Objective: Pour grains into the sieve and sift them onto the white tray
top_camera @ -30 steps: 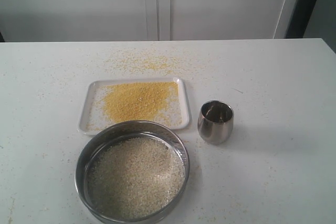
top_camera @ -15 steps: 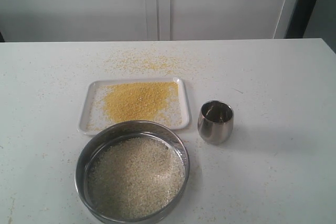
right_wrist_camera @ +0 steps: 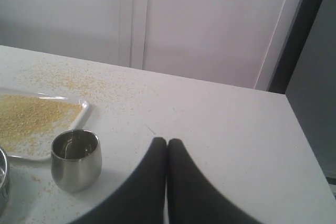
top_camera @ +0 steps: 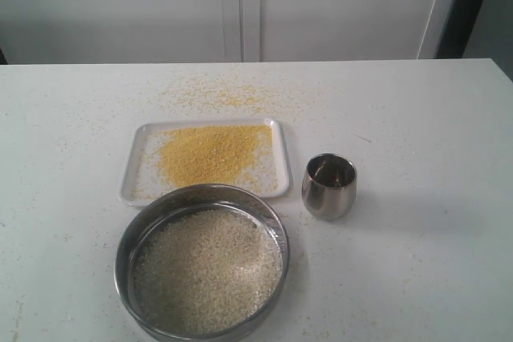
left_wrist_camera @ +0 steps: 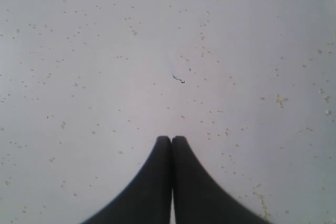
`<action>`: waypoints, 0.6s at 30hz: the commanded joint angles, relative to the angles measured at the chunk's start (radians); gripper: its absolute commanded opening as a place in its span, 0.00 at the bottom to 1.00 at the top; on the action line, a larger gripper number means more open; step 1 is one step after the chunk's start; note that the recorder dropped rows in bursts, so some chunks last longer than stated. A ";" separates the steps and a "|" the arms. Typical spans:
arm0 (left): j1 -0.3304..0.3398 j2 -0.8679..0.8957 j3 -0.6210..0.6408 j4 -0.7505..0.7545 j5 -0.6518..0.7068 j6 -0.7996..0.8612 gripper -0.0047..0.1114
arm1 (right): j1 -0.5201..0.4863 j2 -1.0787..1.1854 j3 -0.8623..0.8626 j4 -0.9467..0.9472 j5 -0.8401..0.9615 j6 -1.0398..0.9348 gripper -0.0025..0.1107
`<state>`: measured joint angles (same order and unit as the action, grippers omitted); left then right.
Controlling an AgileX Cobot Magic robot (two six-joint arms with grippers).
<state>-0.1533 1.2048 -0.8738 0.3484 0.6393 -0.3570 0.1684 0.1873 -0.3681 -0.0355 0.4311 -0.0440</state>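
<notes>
The round steel sieve sits at the table's front, holding a whitish layer of grains. Just behind it lies the white tray with a yellow heap of fine grains. In the right wrist view the tray and its yellow grains show at the edge. Neither arm appears in the exterior view. My left gripper is shut and empty over bare table dotted with stray grains. My right gripper is shut and empty, well short of the steel cup.
A small steel cup stands upright to the right of the tray, also in the right wrist view as the cup. Yellow grains are scattered on the table behind the tray. The table's right edge runs near the right gripper.
</notes>
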 commanded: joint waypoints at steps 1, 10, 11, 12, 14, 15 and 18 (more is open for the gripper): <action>0.003 -0.007 0.008 0.000 0.007 -0.005 0.04 | -0.008 -0.065 0.070 0.002 -0.021 0.026 0.02; 0.003 -0.007 0.008 0.000 0.007 -0.005 0.04 | -0.008 -0.159 0.189 0.002 -0.069 0.044 0.02; 0.003 -0.007 0.008 0.000 0.007 -0.005 0.04 | -0.008 -0.168 0.198 0.002 -0.074 0.044 0.02; 0.003 -0.007 0.008 0.000 0.007 -0.005 0.04 | -0.008 -0.179 0.211 0.002 -0.076 0.044 0.02; 0.003 -0.007 0.008 0.000 0.007 -0.005 0.04 | -0.008 -0.187 0.238 0.002 -0.081 0.044 0.02; 0.003 -0.007 0.008 0.000 0.007 -0.005 0.04 | -0.008 -0.187 0.252 0.002 -0.085 0.044 0.02; 0.003 -0.007 0.008 0.000 0.007 -0.005 0.04 | -0.008 -0.187 0.293 0.002 -0.130 0.044 0.02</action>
<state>-0.1533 1.2048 -0.8738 0.3484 0.6393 -0.3570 0.1684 0.0057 -0.1102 -0.0355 0.3475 -0.0079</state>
